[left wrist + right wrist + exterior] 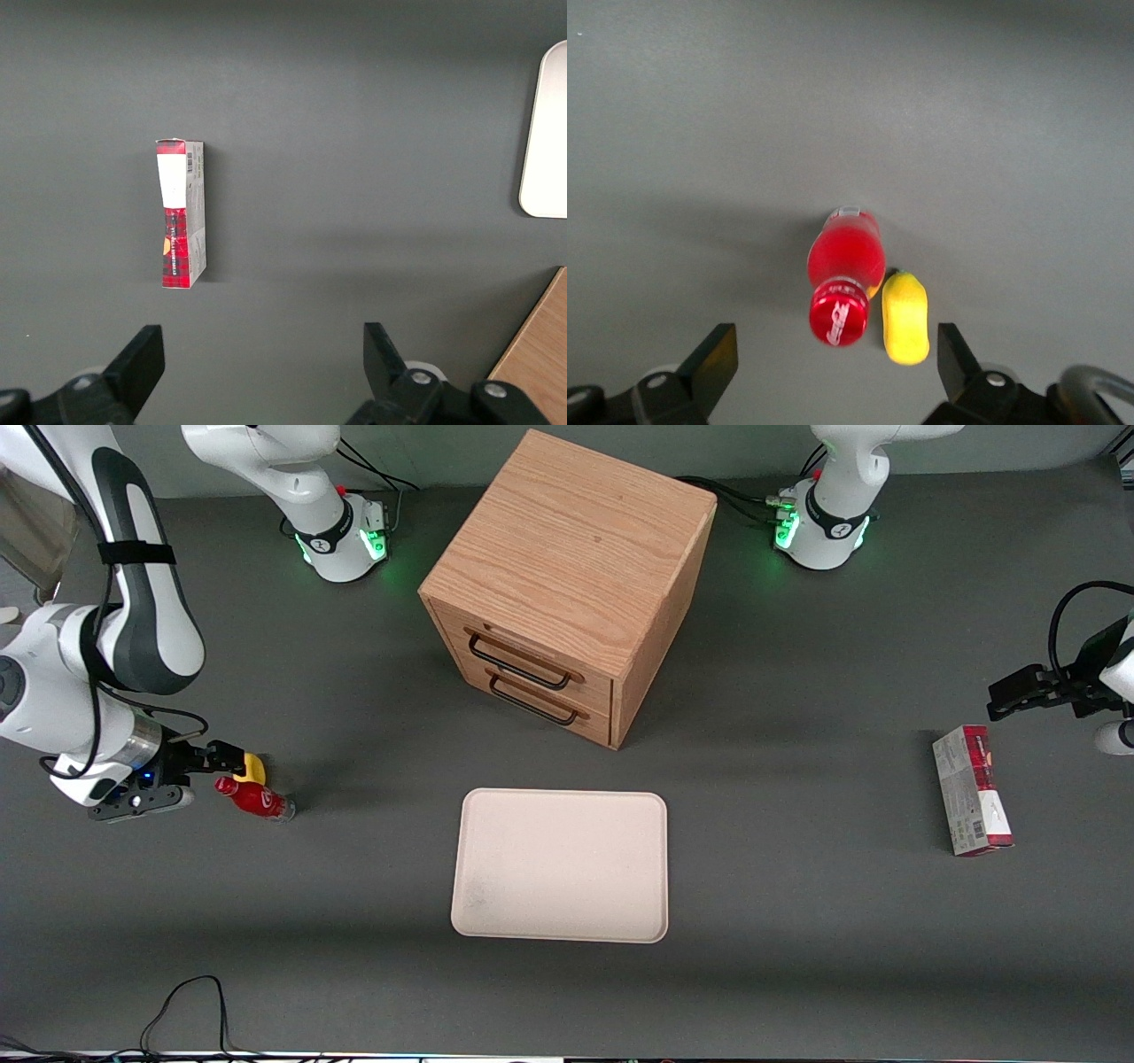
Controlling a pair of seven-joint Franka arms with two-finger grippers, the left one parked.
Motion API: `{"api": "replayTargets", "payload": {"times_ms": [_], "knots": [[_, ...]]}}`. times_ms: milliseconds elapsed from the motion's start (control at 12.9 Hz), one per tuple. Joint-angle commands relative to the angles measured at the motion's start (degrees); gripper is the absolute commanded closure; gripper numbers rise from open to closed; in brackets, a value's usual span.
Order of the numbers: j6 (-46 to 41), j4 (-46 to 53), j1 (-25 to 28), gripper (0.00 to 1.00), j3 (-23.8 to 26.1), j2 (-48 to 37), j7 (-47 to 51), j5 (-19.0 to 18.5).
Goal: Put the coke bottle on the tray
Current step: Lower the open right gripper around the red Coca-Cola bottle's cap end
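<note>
Front view: gripper [232, 764] sits well above the worktop [797, 957] at the working arm's end, high over the coke bottle [255, 799] and a small yellow lump [254, 767]. Bottle stands on the worktop, red cap up, clear base down; not held. Yellow lump is just beside the bottle, farther from the camera, partly hidden by the gripper. Tray [561, 865] lies flat mid-worktop, nothing on it, well apart from the bottle, toward the parked arm's end from it. Wooden drawer cabinet [567, 584] stands farther from the camera than the tray; two dark handles on its front. Red/grey carton [971, 790] lies toward the parked arm's end.

Left wrist view: carton [182, 213] flat on the worktop; tray corner [545, 133] and a bit of cabinet [540, 354] at the edges.

Right wrist view: jaws wide open, both fingertips [713, 354] showing, nothing between them but air. Bottle [843, 274] seen from above, cap toward the camera, w/ yellow lump [905, 317] touching or nearly touching it; both sit in line w/ the gap of the jaws.
</note>
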Motion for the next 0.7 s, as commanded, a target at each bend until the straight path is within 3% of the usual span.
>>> {"api": "replayTargets", "payload": {"times_ms": [0,466,543,621], "knots": [[2.74,-1.89,0.27,0.00,-0.07,0.17,-0.47,0.22],[3.62,-1.71,0.27,0.02,-0.07,1.31,-0.47,0.22],[3.62,-1.54,0.27,0.20,-0.07,1.31,-0.47,0.22],[3.62,-1.36,0.27,0.91,-0.07,1.31,-0.12,0.22]]}}
